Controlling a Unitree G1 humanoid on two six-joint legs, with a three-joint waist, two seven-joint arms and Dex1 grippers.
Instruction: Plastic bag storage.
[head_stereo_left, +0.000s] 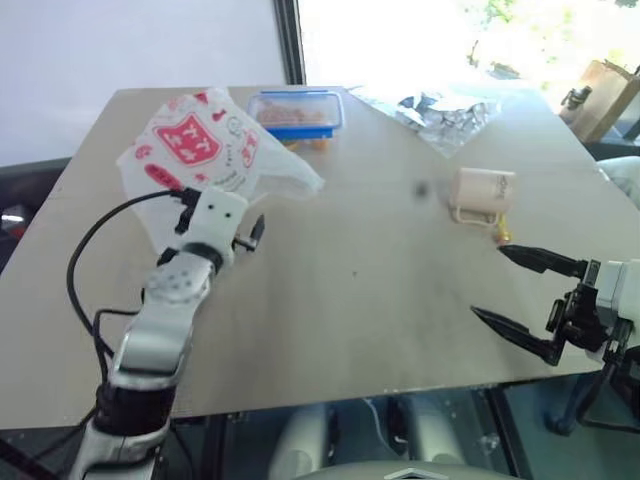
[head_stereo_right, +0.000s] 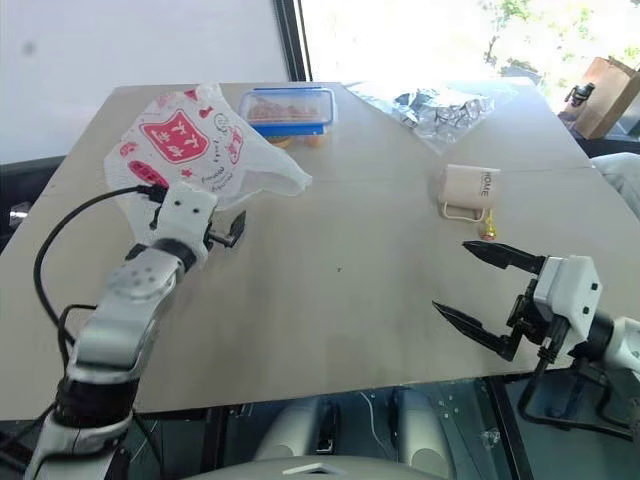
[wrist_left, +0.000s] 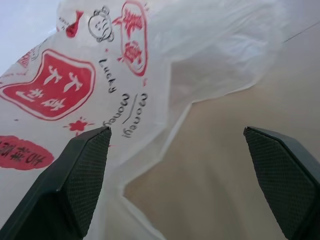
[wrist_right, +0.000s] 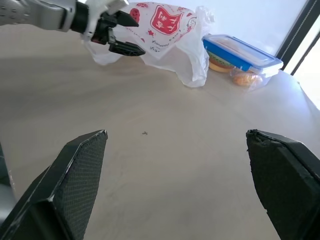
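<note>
Nearest the table's front edge, we count two grippers. At the near right corner, the right gripper (head_stereo_right: 478, 290) hangs with its two black fingers spread wide apart and nothing between them, pointing across the bare table (head_stereo_right: 340, 300). On the left side, a little farther in, the left gripper (head_stereo_left: 222, 222) also has its fingers wide apart and empty, as the left wrist view confirms; there one fingertip (wrist_left: 90, 150) overlaps the edge of the bag, though we cannot tell whether it touches the film.

Just beyond the left gripper we find one plastic bag (head_stereo_left: 205, 145), translucent white with red patches and small printed text, lying loosely heaped on the far-left part of the table, its thin edge trailing toward the centre.

On the right side, at mid-depth, we count one cream mug (head_stereo_left: 482, 192), lying on its side with a small yellow item (head_stereo_left: 500, 236) just beside it; its interior cannot be seen.

Farther back, next to the bag, stands one clear box with a blue lid (head_stereo_left: 296, 110), closed, holding orange-brown food. At the far right lies one crumpled silvery wrapper (head_stereo_left: 445, 113) with dark bits.
</note>
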